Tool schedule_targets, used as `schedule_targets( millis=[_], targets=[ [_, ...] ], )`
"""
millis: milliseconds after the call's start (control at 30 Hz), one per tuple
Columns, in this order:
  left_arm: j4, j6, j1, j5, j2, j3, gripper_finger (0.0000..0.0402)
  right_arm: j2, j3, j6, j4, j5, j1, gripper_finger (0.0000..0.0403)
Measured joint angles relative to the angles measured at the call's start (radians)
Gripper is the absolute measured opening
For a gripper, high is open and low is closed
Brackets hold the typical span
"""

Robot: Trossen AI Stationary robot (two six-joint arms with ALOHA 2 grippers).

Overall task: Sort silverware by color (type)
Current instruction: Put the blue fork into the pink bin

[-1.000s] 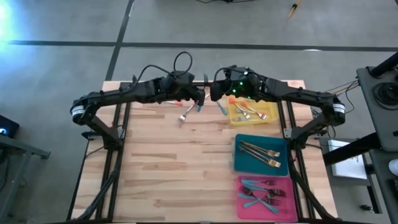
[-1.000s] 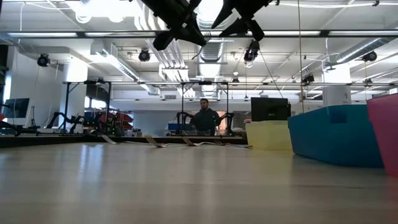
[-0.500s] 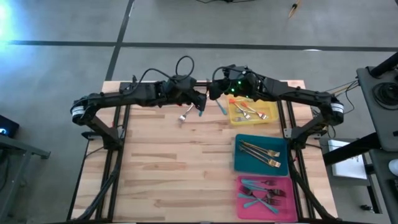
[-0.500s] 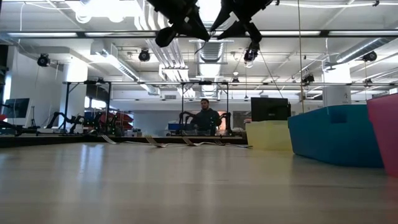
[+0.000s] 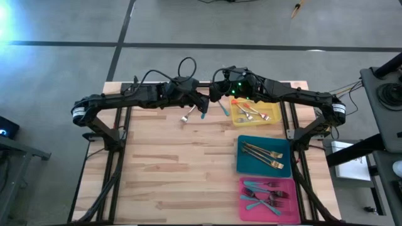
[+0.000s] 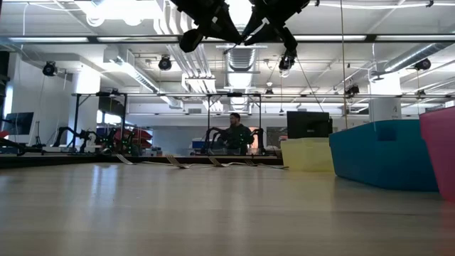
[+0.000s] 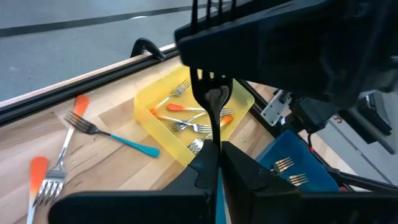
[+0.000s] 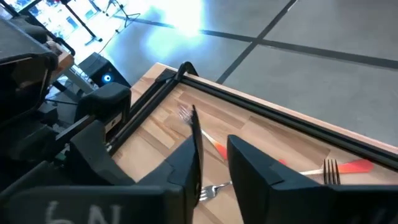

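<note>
- From my high view, the fork [image 5: 203,111] between the two wrists was mostly covered by them; I could not tell which gripper held it.
- My low view cut both arms off at its top edge.
- The pink tray [image 6: 439,149] ran past that view's right edge.

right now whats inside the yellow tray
The yellow tray holds a few forks with red-orange handles, lying crossed over one another. In the left wrist view the held fork and the right arm cover part of the tray, so an exact count is not possible.
</note>
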Motion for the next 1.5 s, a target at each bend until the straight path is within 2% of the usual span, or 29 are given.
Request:
schedule_targets(
  millis=[300, 767, 1000, 1100, 1233, 1400, 1500],
  targets=[
    [0.026, 0.014, -0.006, 0.0, 0.0, 0.0, 0.0, 0.0, 0.0, -0.042, 0.001, -0.001, -0.008, 0.0013],
    [0.027, 0.094, -0.005, -0.003, 0.0, 0.0, 0.0002, 0.0, 0.002, -0.115, 0.001, -0.002, -0.008, 0.0009],
    [0.032, 0.171, -0.005, -0.003, -0.003, 0.0, 0.0056, 0.0, 0.001, -0.13, -0.034, 0.006, -0.012, 0.0008],
    [0.027, 0.201, -0.005, -0.003, -0.003, 0.0, 0.0082, -0.002, 0.001, -0.133, -0.102, -0.013, -0.011, 0.0008],
    [-0.033, 0.243, -0.005, -0.005, -0.008, 0.012, 0.0105, -0.034, 0.001, -0.117, -0.25, -0.163, -0.012, 0.0008],
    [-0.152, 0.286, -0.005, -0.006, -0.009, 0.04, 0.0111, -0.108, 0.001, -0.141, -0.446, -0.54, -0.011, 0.0008],
    [-0.191, 0.296, -0.005, -0.006, -0.009, 0.04, 0.0111, -0.161, 0.001, -0.166, -0.616, -0.678, 0.015, 0.0008]
  ],
)
